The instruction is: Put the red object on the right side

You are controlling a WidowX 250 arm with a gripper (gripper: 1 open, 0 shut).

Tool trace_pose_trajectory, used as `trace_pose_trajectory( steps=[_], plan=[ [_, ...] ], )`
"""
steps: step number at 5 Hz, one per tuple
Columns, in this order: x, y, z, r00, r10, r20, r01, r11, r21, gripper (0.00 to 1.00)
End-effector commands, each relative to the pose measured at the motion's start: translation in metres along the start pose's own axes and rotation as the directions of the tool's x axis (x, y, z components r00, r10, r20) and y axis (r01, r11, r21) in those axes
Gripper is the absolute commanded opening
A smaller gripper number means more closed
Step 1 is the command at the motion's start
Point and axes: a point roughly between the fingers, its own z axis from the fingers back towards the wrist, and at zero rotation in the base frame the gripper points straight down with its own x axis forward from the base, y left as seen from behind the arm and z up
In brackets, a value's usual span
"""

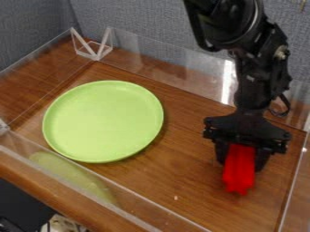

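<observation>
Gripping the red object at its upper end, closed gripper points down; green plate lies well left.

Tabletop: wood, brown visible grain, semi-gloss with soft reflections. Plate, left of centre: lime-green, smooth, looks plastic, slight sheen. Red object, lower right: matt, uniform colour. Robot arm: black, hard plastic or metal, cannot tell which. Clear glossy walls around the edges.
</observation>
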Motion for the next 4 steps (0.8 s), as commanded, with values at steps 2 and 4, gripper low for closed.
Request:
trace_pose_trajectory(
  steps=[2,4],
  plan=[
    [0.02,0.027,0.015,0.994,0.104,0.041,-0.104,0.995,0.007,0.0],
    [-0.009,-0.004,0.017,0.999,0.028,0.037,-0.027,1.0,-0.003,0.0]
  ],
)
